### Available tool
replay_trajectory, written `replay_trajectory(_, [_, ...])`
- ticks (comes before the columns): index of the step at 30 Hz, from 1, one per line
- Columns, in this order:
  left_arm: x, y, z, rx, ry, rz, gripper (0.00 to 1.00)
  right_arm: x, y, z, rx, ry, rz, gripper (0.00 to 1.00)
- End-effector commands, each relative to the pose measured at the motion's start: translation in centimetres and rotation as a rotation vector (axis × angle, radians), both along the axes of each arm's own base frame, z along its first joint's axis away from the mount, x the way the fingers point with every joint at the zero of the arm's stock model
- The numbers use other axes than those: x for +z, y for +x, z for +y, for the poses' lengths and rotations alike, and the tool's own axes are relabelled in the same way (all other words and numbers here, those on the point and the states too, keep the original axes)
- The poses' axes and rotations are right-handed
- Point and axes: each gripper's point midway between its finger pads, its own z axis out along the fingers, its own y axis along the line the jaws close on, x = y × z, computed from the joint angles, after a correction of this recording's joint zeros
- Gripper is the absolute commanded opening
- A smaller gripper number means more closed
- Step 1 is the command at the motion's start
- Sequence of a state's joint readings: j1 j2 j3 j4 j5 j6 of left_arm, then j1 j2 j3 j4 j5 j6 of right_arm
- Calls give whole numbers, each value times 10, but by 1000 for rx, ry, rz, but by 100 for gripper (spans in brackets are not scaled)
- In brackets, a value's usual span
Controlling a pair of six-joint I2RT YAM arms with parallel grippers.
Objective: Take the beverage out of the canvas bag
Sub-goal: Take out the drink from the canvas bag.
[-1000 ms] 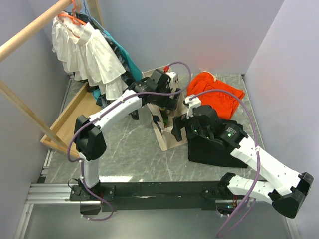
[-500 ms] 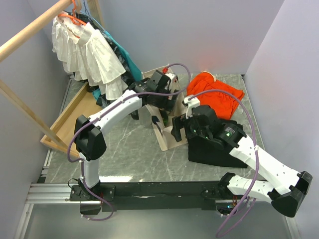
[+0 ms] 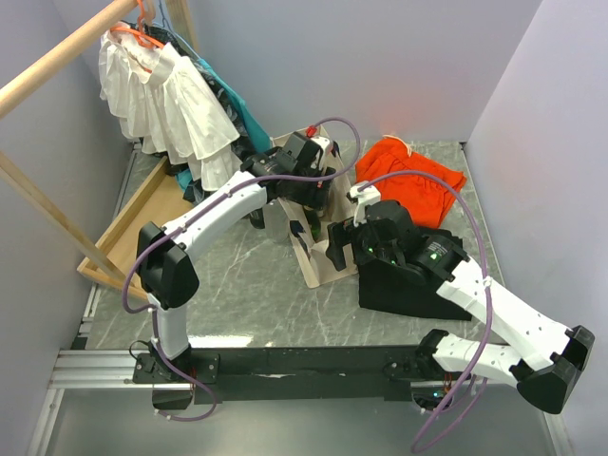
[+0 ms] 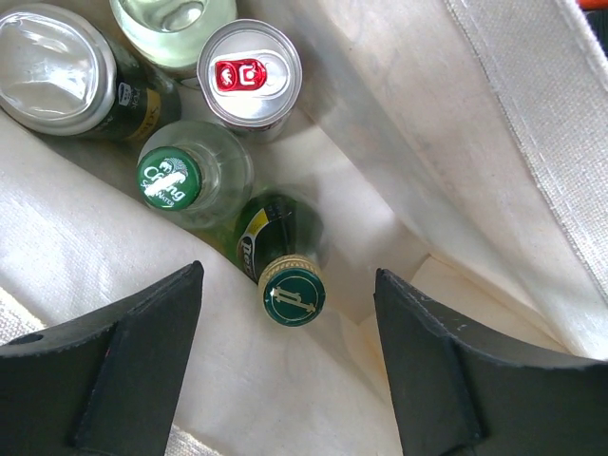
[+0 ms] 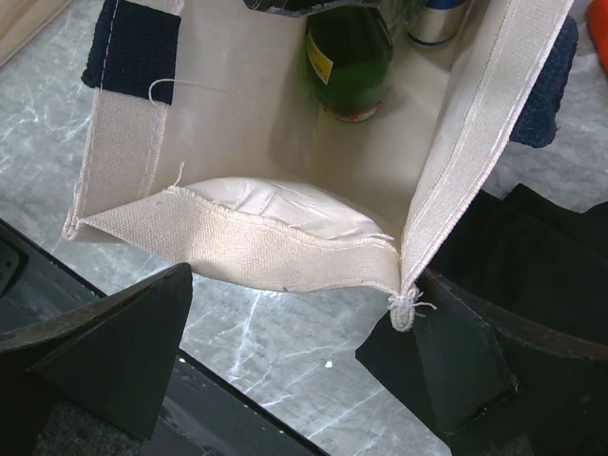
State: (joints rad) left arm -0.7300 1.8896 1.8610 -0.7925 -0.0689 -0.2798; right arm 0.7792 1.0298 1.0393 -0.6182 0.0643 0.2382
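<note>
Canvas bag (image 4: pixel 494 123): on the table (image 3: pixel 256 294), mouth open.
Green-capped bottle (image 4: pixel 291 285): upright inside the bag, cap pointing up between the fingers of the left tool (image 4: pixel 285 380).
Left tool: nearer, open, empty.
Right tool (image 5: pixel 285 370): wide open, empty, at the bag's near end.

The canvas bag (image 4: pixel 494 142) stands open at the top; inside, a dark green bottle (image 4: pixel 294 296) has bare canvas to its right; a clear bottle (image 4: pixel 195 176) and a can (image 4: pixel 249 74) crowd its upper left; the bag's wall folds in close on its left.
</note>
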Motion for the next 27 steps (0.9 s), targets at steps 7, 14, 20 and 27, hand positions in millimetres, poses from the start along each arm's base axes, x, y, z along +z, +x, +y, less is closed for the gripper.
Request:
replay_trajectory(7, [12,-1,0,8,-9,-14,74,-12,-7,-2,2,-32,39,100])
replay_trajectory(14, [6,-3,0,-2,-4,-1,65,-13,-7,-3,-1,-35,42,100])
replay_trajectory(20, [1,-3,-1,-4,4,12,65,-14,-6,-1,1,-36,45,100])
replay_trajectory(27, [-2,-2,-6,-19,-5,16,65,-16,-6,-3,-3,-44,42,100])
